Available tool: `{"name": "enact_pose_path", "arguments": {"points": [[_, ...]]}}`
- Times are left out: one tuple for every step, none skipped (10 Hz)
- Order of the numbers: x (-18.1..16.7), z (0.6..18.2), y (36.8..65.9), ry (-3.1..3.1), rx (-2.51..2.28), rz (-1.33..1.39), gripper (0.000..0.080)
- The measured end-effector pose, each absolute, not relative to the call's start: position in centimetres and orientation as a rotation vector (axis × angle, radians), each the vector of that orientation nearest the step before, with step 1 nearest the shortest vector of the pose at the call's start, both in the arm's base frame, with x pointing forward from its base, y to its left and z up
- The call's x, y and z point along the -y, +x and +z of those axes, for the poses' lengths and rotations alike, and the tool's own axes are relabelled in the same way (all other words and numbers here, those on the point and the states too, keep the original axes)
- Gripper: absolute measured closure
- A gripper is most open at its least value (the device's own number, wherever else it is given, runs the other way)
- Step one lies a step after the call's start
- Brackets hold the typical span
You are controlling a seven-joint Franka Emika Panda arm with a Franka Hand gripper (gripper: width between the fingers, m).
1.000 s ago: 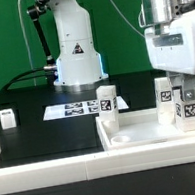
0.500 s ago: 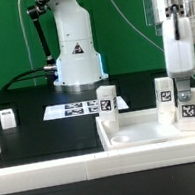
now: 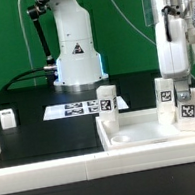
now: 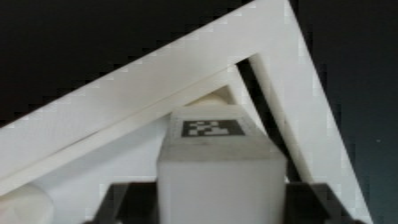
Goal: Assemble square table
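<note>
Fingers (image 4: 128,205) rotated since before; clamping white tagged leg post (image 4: 217,165) at rimmed white tabletop (image 3: 142,136) corner

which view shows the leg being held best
Wrist view: the leg is large and central, its top tag visible, over a corner of the table top. The exterior view shows the leg small, side on, at that view's right.

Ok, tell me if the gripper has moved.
Yes. The gripper has twisted in place on the leg, showing a narrower side; no sideways shift against the table top.
</note>
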State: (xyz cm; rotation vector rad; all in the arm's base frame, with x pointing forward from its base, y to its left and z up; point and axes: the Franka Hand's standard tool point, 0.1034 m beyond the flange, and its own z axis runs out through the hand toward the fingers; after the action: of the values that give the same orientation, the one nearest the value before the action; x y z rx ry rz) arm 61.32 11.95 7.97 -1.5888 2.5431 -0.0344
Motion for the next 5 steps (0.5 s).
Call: {"name": "enact_pose_path", "arguments": {"points": [[-11.95,7.97,61.32,-1.651,-2.504,-0.04,0.0509],[-11.95,7.93,61.31,-1.665,-2.496,-0.041,0.0481],[-11.91,7.92,61.29,-1.684,-2.485,-0.041,0.0304],[-11.71,7.96,61.24,-1.853,-2.383,-0.031,0.0304],[-11.81,8.04,61.25,-1.992,-2.282,-0.021,0.0184]]}}
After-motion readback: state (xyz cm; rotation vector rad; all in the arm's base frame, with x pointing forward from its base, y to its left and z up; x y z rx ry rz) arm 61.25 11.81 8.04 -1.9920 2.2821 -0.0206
